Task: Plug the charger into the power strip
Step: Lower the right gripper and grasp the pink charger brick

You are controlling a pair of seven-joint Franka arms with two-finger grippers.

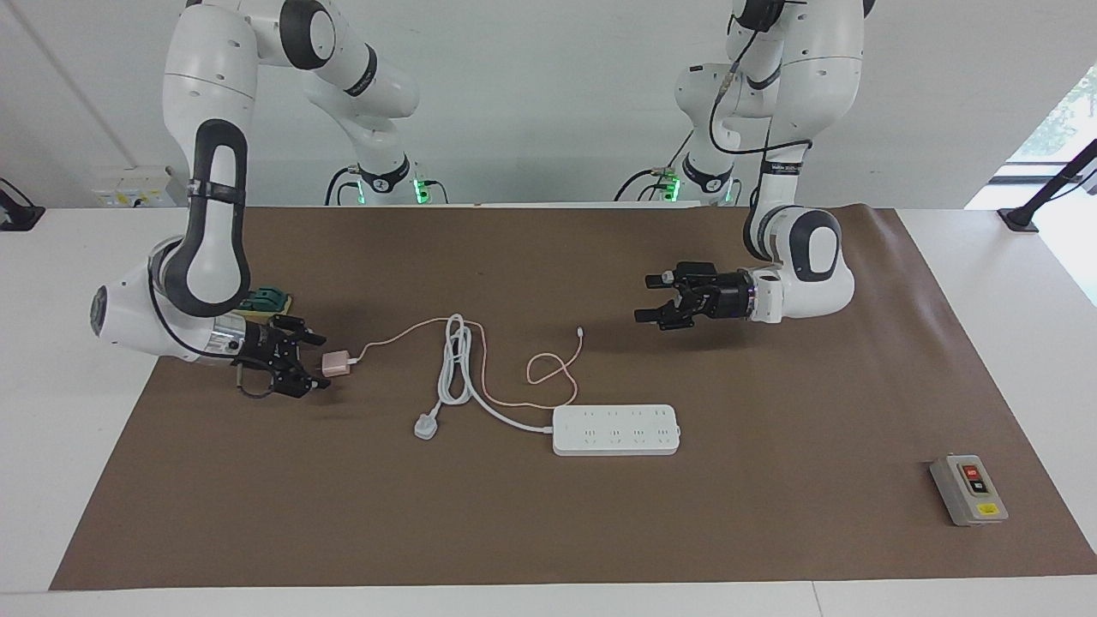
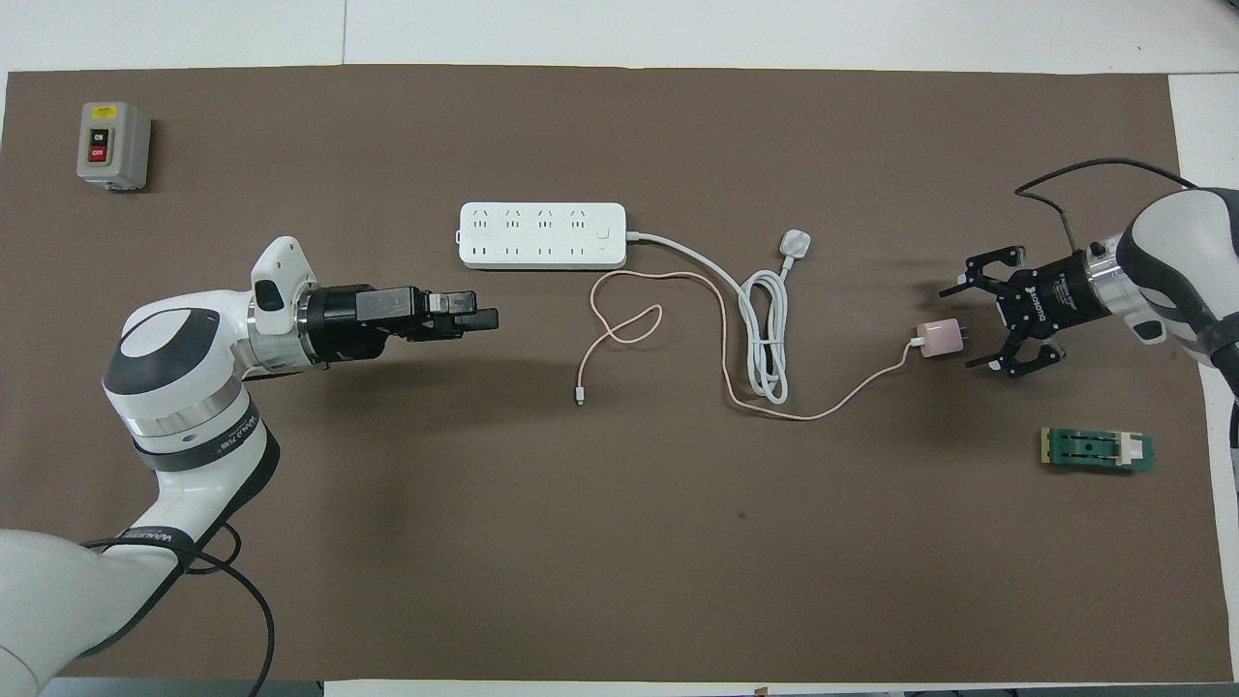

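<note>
Your right tool (image 1: 314,364) (image 2: 958,324) hangs low over the brown mat (image 1: 771,531) (image 2: 619,542) at the right arm's end of the bench, fingers spread wide, its tips just beside the charger (image 1: 337,364) (image 2: 939,339). The pink cube lies flat on the mat, not gripped; from overhead you see it in front of the open fingers, one tip close to its edge, though you cannot tell whether they touch. Its thin pink cable (image 1: 514,377) (image 2: 668,319) trails away toward the middle of the bench, passes around the end of the coiled white cord (image 1: 454,360) (image 2: 765,329) and loops to a free end on the mat.

The power strip (image 1: 616,429) (image 2: 542,235) sits near the middle of the bench, farther from the robots than the cable loop, sockets up, nothing plugged in. Its thick cord ends in a grey-white plug (image 1: 425,426) (image 2: 796,243) lying loose on the mat.

Your left tool (image 1: 647,298) (image 2: 484,319) hovers over bare mat, nearer to the robots than the strip, toward the left arm's end, fingers apart and holding nothing.

A green block (image 1: 266,300) (image 2: 1097,449) rests by the right arm, and a grey switch box (image 1: 968,490) (image 2: 113,145) sits far out at the left arm's end.
</note>
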